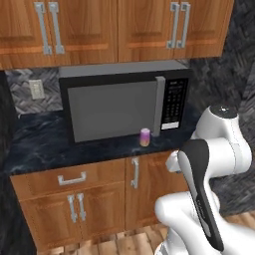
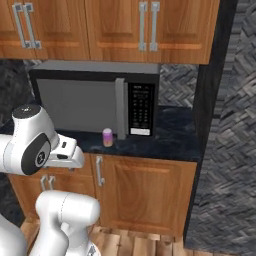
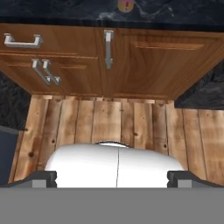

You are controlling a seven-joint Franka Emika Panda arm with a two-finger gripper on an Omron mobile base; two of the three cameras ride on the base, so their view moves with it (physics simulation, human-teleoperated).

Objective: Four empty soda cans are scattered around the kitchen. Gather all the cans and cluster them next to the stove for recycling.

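- Currently one can (image 1: 145, 137) upright on the counter (image 1: 45, 144), just in front of the microwave (image 1: 122, 102), near its handle.
- Claw (image 3: 112, 177) spread, empty, aimed at floor (image 3: 113, 122) before the lower cabinets (image 3: 153, 61).

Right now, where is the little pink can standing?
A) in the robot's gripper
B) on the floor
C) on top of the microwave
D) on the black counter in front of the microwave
D: the pink can stands upright on the black counter, just in front of the microwave.
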